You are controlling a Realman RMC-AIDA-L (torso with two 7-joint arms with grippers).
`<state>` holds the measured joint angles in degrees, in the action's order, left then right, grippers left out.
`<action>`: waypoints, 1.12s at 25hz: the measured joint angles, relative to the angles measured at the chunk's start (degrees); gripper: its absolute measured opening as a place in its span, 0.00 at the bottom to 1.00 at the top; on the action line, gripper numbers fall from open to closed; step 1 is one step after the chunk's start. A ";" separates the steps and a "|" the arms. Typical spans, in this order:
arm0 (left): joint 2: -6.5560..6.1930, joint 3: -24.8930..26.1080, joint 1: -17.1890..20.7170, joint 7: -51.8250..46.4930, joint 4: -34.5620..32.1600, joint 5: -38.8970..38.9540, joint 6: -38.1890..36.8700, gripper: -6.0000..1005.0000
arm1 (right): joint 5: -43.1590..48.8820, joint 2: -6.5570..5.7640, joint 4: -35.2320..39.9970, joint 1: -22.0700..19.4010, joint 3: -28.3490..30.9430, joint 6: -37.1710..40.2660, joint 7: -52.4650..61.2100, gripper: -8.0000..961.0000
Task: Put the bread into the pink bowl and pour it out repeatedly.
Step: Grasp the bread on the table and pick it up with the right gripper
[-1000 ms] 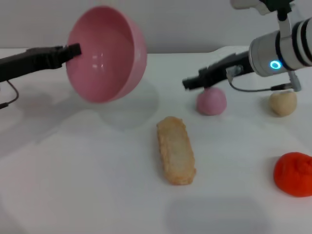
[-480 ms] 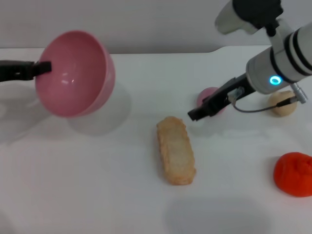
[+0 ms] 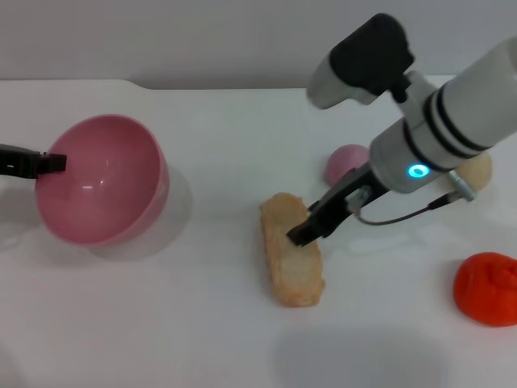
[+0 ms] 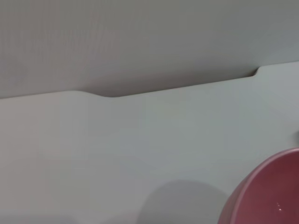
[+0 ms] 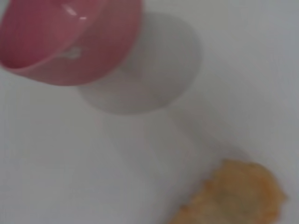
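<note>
Our right gripper (image 3: 297,236) sits over the bread (image 3: 292,250) at centre frame, its long axis running top to bottom; whether its jaws are apart we cannot tell. Left gripper (image 3: 55,163) clamps the pink bowl (image 3: 105,179) at left

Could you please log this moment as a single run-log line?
left gripper: holding tilted pink bowl by rim | right gripper: over bread | bread: on table, outside bowl | bowl: empty
</note>
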<state>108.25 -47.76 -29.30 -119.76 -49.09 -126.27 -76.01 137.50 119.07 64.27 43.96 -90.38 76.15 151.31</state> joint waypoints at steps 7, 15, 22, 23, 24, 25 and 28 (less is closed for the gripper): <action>0.34 0.03 0.22 0.65 0.11 -0.28 0.47 0.05 | -4.19 0.05 -0.98 0.82 -4.37 -3.60 -0.01 0.59; 0.64 -0.17 0.40 1.44 0.46 -0.35 0.89 0.05 | -6.07 0.12 -6.18 1.80 -5.14 -6.43 0.11 0.59; 0.90 -1.34 0.54 1.47 0.54 -0.39 1.69 0.05 | -6.30 0.11 -8.70 1.78 -5.18 -8.77 0.12 0.59; 1.00 -1.41 0.55 1.47 0.54 -0.39 1.69 0.05 | -6.47 0.11 -8.85 1.80 -5.25 -8.96 0.12 0.59; 1.08 -1.59 0.55 1.47 0.53 -0.39 1.70 0.05 | -6.65 0.11 -8.95 1.84 -5.29 -9.07 0.12 0.59; 1.13 -1.85 0.56 1.47 0.53 -0.39 1.74 0.05 | -6.82 0.10 -9.00 1.86 -5.29 -9.20 0.12 0.59; 1.23 -2.59 0.62 1.47 0.53 -0.44 2.28 0.05 | -7.57 0.11 -9.00 1.92 -5.36 -9.78 0.12 0.59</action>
<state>109.48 -50.34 -28.68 -118.28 -48.56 -126.72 -73.73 129.93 119.18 55.27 45.88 -95.74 66.37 151.43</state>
